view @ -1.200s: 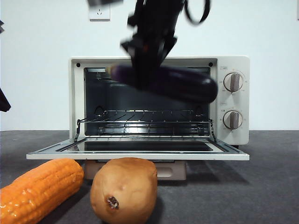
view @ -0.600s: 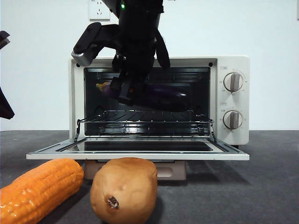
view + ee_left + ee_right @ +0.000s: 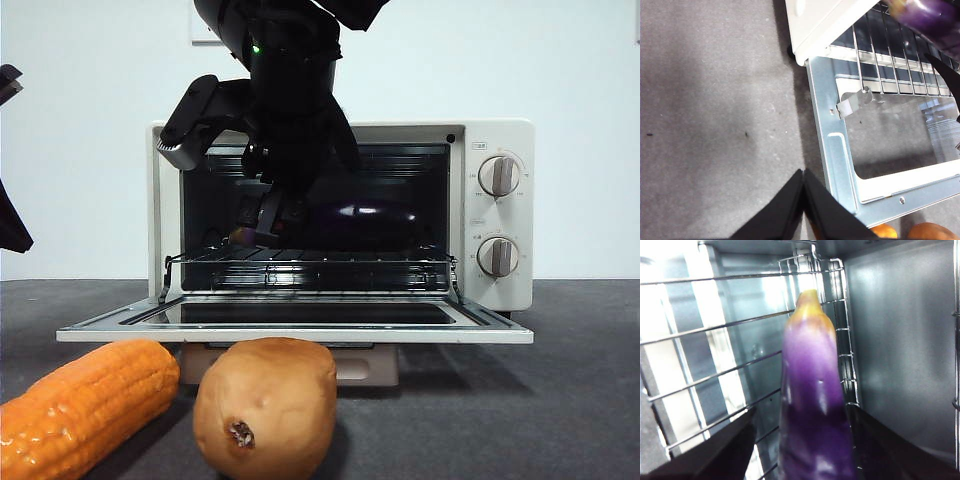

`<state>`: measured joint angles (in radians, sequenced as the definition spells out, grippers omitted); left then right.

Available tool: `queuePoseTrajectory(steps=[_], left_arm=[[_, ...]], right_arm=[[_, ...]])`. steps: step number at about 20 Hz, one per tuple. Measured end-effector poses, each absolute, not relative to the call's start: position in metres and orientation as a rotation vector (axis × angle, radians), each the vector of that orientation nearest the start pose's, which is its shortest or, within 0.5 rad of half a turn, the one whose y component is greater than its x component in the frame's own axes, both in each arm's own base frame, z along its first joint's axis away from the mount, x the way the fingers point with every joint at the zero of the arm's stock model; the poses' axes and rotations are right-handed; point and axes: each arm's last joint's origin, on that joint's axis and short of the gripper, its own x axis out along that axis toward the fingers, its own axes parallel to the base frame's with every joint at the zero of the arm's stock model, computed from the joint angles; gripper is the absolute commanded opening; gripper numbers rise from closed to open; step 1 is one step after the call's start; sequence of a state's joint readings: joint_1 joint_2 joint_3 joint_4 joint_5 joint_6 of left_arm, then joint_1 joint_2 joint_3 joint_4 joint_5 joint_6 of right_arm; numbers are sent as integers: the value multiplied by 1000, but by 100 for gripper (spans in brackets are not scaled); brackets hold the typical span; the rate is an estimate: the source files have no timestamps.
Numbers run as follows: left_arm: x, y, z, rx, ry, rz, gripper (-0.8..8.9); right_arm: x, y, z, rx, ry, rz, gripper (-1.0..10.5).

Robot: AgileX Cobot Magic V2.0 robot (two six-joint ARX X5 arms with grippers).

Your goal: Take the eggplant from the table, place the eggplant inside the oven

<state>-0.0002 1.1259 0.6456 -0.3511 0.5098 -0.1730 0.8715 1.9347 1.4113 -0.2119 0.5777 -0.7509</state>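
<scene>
The glossy purple eggplant (image 3: 370,215) lies level inside the cream-white oven (image 3: 500,140), low over the wire rack (image 3: 310,262), stem end to the left. My right gripper (image 3: 270,225) reaches into the cavity from above. In the right wrist view the eggplant (image 3: 810,390) sits between the jaws of the right gripper (image 3: 801,410). One jaw is against it and a strip of rack shows beside the other, so the jaws stand open. My left gripper (image 3: 803,172) is shut over the grey table (image 3: 715,125), beside the open door's corner (image 3: 840,165).
The oven door (image 3: 300,335) hangs open and flat towards me. An orange corn cob (image 3: 80,405) and a brown potato (image 3: 265,405) lie on the table (image 3: 560,400) in front of it. The left arm shows as a black tip (image 3: 10,225) at the left edge.
The right arm carried the eggplant from in front of the oven into the cavity, then lowered and levelled it just above the rack. Corn, potato and left arm stayed put.
</scene>
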Motion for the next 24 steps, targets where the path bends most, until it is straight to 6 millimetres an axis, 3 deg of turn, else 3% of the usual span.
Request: queuePoseTrajectory(steps=[9,13,16,20,24], left_arm=[[214,-14,213,-371,855,-411,4],[218,-14,210,-370,858,-412,4],[227,-14,194,-388,928,-401,4],[236,-15,170,-437,1035,-424,4],[240,-20,154,-491,1110,-487,4]], right_arm=[[260,330,221,-1198,435,491,286],[219,321,270,-1050,428,540,139],[175,299,313,-964,451,659,21],[133,267,358,-869,399,721,3],[112,234,393,-752,313,732,3]])
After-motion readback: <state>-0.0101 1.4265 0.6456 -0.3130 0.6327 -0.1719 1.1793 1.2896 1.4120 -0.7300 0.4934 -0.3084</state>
